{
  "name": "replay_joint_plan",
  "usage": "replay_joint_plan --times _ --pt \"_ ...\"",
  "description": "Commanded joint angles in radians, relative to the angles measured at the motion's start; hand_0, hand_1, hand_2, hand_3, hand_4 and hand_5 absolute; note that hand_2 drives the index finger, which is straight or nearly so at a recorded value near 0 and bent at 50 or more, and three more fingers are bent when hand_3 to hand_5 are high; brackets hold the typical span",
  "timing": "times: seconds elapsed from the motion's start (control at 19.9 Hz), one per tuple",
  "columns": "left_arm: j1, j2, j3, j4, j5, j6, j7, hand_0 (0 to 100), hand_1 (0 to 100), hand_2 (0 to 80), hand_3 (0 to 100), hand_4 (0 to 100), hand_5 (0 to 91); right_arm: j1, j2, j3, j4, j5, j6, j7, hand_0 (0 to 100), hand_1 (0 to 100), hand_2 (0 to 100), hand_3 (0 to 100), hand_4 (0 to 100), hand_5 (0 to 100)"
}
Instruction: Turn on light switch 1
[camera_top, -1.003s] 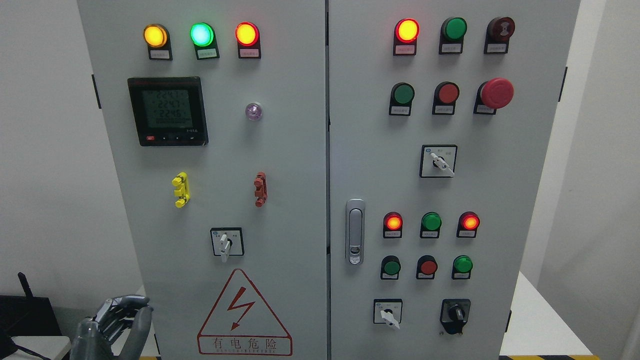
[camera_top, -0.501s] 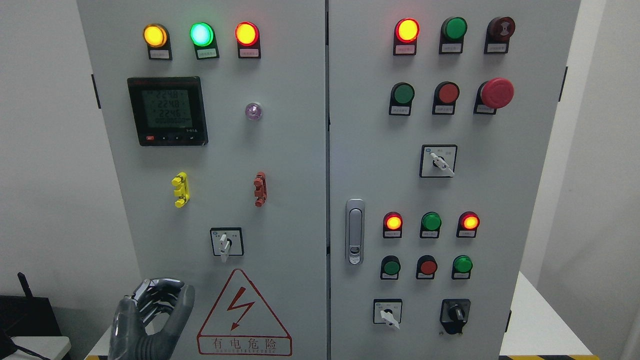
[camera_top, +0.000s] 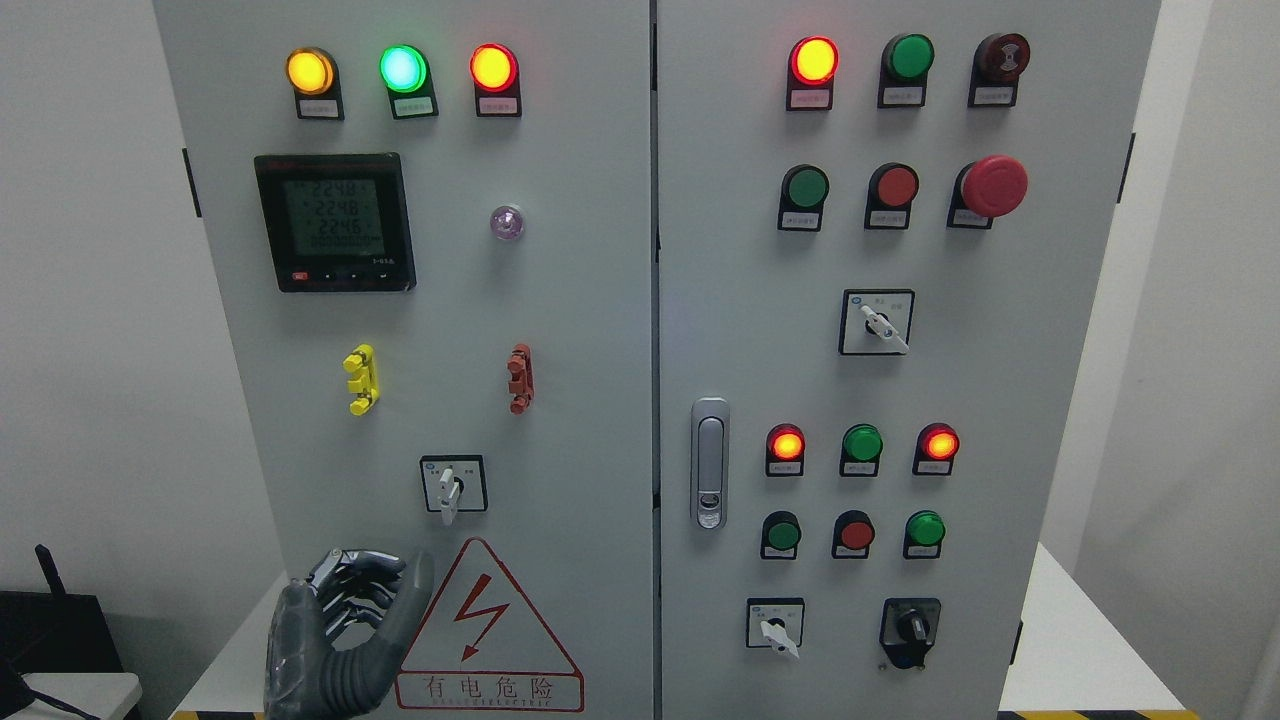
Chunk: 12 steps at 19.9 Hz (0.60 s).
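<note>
A grey electrical cabinet (camera_top: 560, 300) with two doors fills the head view. On the left door a rotary selector switch (camera_top: 451, 486) has its white lever pointing down. My left hand (camera_top: 385, 590), dark grey metal, is raised in front of the lower left door, below and left of that switch and apart from it. Its fingers (camera_top: 355, 572) are loosely bent toward the raised thumb and hold nothing. The right door carries three more selector switches (camera_top: 878, 323), (camera_top: 775, 627), (camera_top: 910, 626). No label shows which one is switch 1. My right arm is out of sight.
Lit pilot lamps (camera_top: 403, 68) and a digital meter (camera_top: 334, 222) sit high on the left door. A yellow clip (camera_top: 361, 379) and a red clip (camera_top: 520, 378) stick out mid-door. The warning triangle (camera_top: 487, 625) is beside my hand. A door handle (camera_top: 710, 462) and an emergency stop (camera_top: 992, 186) are on the right door.
My left hand has risen from the lower left corner and moved right, closer to the left door's selector switch. The panel's lamps and switch levers are unchanged.
</note>
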Motion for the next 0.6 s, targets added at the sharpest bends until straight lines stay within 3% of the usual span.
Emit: replay_joint_plan --times 0.0,0.3,0.55 --pt "-0.028 -0.033 -0.059 0.001 -0.018 0.036 0.024 7 50 55.1 72 74 68.6 0.0 0.0 0.0 0.0 -0.017 -0.001 0.0 12 39 0 0 0 0" --pt "-0.064 -0.038 -0.078 0.001 -0.032 0.094 0.075 7 52 54.7 72 74 69.2 0.0 0.0 0.0 0.0 -0.018 -0.001 0.0 12 39 0 0 0 0" --pt "-0.071 -0.041 -0.078 0.005 -0.035 0.117 0.081 8 52 54.8 72 74 69.0 0.0 0.0 0.0 0.0 -0.018 -0.001 0.0 12 39 0 0 0 0"
